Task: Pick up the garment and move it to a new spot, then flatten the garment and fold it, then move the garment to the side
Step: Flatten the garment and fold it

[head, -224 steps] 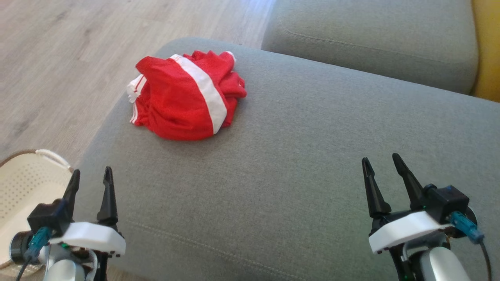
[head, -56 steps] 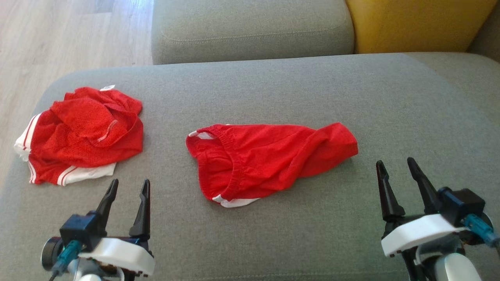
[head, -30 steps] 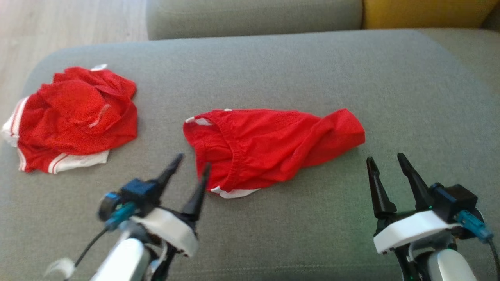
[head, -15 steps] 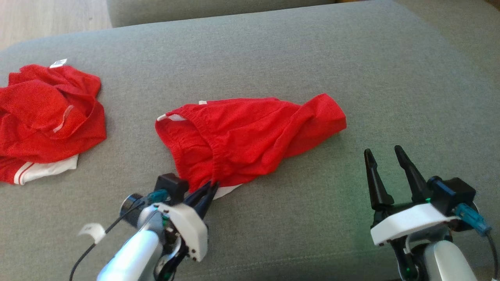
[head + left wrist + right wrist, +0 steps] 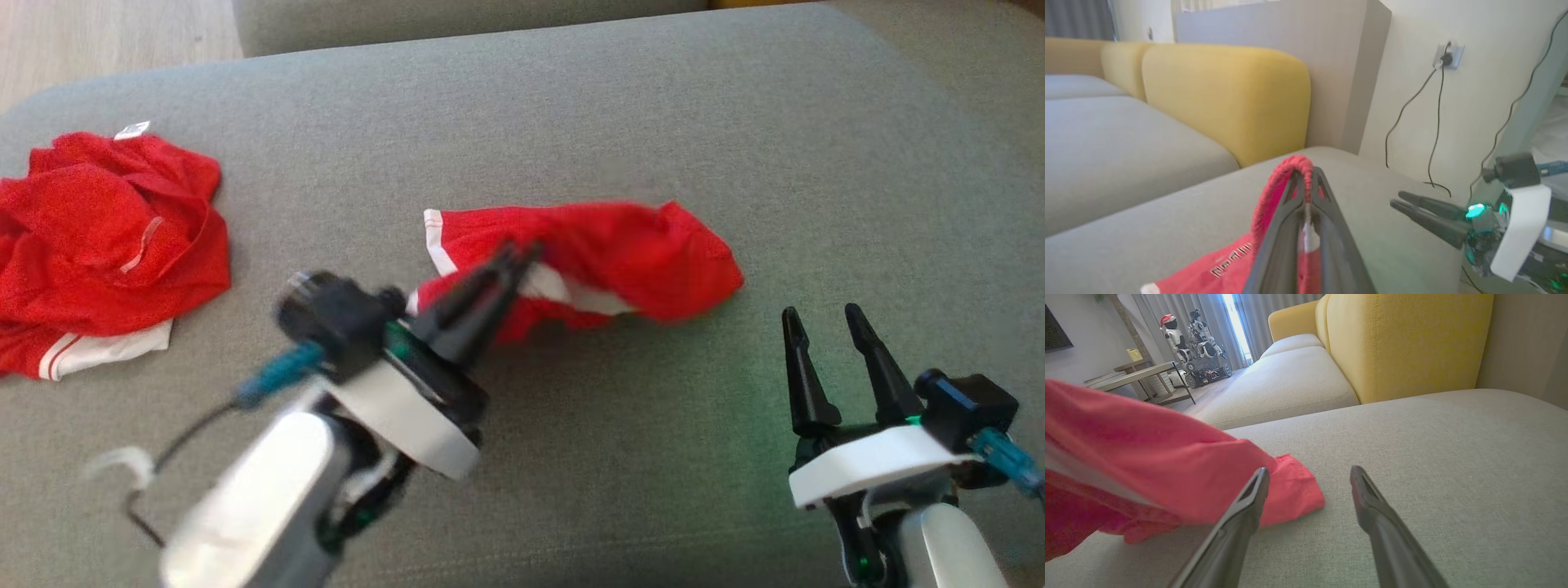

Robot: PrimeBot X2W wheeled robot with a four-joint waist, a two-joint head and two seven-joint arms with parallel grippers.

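Left gripper (image 5: 518, 255) is pinching the red garment (image 5: 653, 257) by its hem, fingers pressed tight together. In the left wrist view a red elastic edge is looping over the fingertips and a white scrap is showing between them. The pinched part is rising off the grey seat cushion (image 5: 571, 106). The rest is lying across the cushion's middle, with a white stripe showing and the right end resting on the fabric.

Right gripper (image 5: 820, 310) is hovering over the cushion's near right, fingers spread wide and holding nothing. In the right wrist view the garment's end is lying just beside its left finger; whether they are touching, cannot tell.

Around: a second red garment (image 5: 106, 237), crumpled and white-trimmed, is sitting at the cushion's left edge, well apart from the held one. Bare grey cushion is stretching between them. A yellow back cushion (image 5: 1224, 94) is standing beyond the seat. A wall socket (image 5: 1447, 55) with dark cables (image 5: 1412, 106) hanging from it is showing beside it.

Hard to make out: the left gripper and its forearm are blurring in the head view and covering the garment's near-left part. Lettering on the fabric is unreadable. The second garment is running off the frame's left side.

Room: wide bare cushion is lying beyond and right of the garment. Wooden floor (image 5: 106, 33) is showing past the rounded far-left corner.
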